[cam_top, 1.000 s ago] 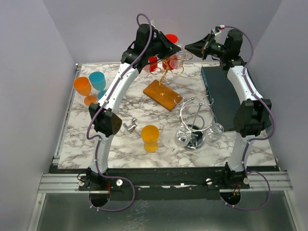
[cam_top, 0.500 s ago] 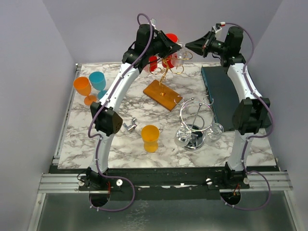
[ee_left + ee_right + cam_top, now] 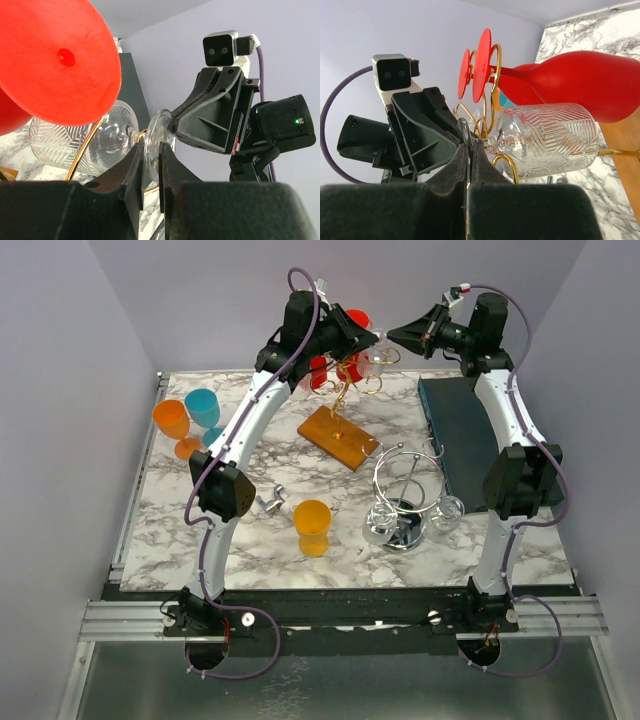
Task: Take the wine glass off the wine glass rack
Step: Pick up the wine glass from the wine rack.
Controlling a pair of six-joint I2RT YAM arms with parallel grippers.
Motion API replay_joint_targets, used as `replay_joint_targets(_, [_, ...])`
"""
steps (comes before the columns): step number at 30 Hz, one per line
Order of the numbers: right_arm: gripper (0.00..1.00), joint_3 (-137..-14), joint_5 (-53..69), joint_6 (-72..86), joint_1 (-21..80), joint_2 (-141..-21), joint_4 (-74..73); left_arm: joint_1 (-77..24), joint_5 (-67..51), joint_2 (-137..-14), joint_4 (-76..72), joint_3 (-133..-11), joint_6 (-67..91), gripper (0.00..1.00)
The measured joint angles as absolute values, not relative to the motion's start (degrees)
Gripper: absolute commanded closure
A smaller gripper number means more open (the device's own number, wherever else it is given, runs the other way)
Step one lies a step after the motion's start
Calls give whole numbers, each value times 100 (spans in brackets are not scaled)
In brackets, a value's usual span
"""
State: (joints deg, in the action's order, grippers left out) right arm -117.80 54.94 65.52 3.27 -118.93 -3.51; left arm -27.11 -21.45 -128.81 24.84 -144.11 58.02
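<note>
Glass (image 3: 545, 137): clear, cut-pattern; likely light, brittle, slick. Lies sideways in rack (image 3: 343, 390). Best hold: foot or stem. Left gripper (image 3: 151, 156) pinches foot; right gripper (image 3: 469, 150) pressed together beside it.

A gold wire wine glass rack (image 3: 341, 398) stands on its rectangular wooden base (image 3: 338, 437) at the rear centre of a white marble-pattern table (image 3: 250, 560). Two red plastic wine glasses (image 3: 580, 85) hang on the rack's left and rear side, and a clear cut-glass wine glass (image 3: 545, 137) hangs on its right. In front of the rack, to the right, sits a chrome wire stand (image 3: 384, 528), with a small clear glass (image 3: 447, 512) just beside its right edge. A dark rectangular tray (image 3: 462, 440) lies along the table's right edge, behind that glass. An orange plastic goblet (image 3: 172, 420) and a teal plastic goblet (image 3: 203, 406) stand together at the left rear, the teal one behind. A second orange plastic goblet (image 3: 312, 525) stands front centre, left of the chrome wire stand.
</note>
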Motion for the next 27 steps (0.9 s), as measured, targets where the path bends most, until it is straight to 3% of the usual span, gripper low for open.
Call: replay_joint_targets(27, [100, -12049, 5236, 5763, 185, -11843, -998, -2825, -2165, -13120, 1968, -14497, 5712, 100])
